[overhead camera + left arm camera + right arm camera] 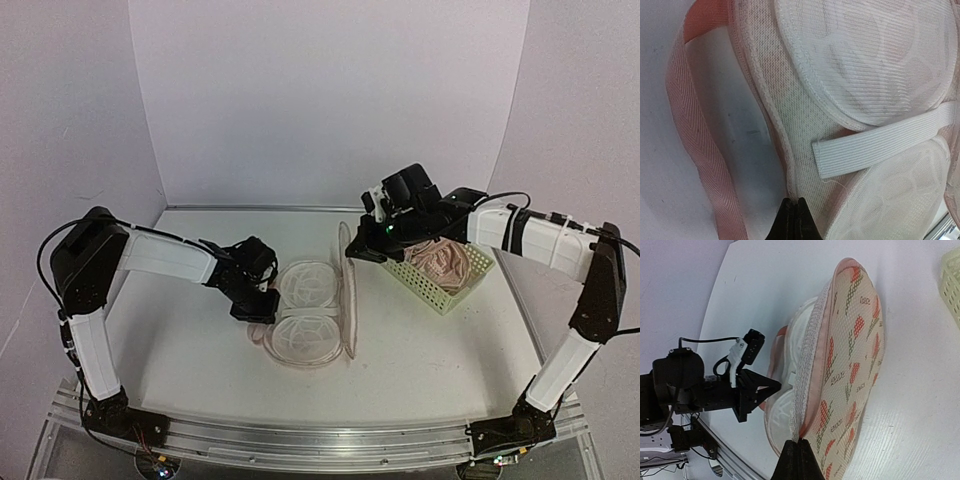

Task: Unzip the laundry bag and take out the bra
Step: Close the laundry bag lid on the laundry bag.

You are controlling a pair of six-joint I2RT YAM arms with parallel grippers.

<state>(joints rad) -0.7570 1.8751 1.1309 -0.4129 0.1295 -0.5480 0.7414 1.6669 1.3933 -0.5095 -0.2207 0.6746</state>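
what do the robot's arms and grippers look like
Both the left arm and right arm have white boxy link shells, black joints and thin black cables looping outside. The left gripper and right gripper are black, with fingers tapering to points.

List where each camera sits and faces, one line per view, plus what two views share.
Top external: above and behind the bases, looking down at the table; both arms show, the laundry bag between them.
Left wrist: on the left arm, close over the bag's white mesh; only the left pincer shows, shut on the rim.
Right wrist: on the right arm, facing the left arm; the right pincer grips the bag's raised printed side.
Shared: top and right wrist show the left pincer.
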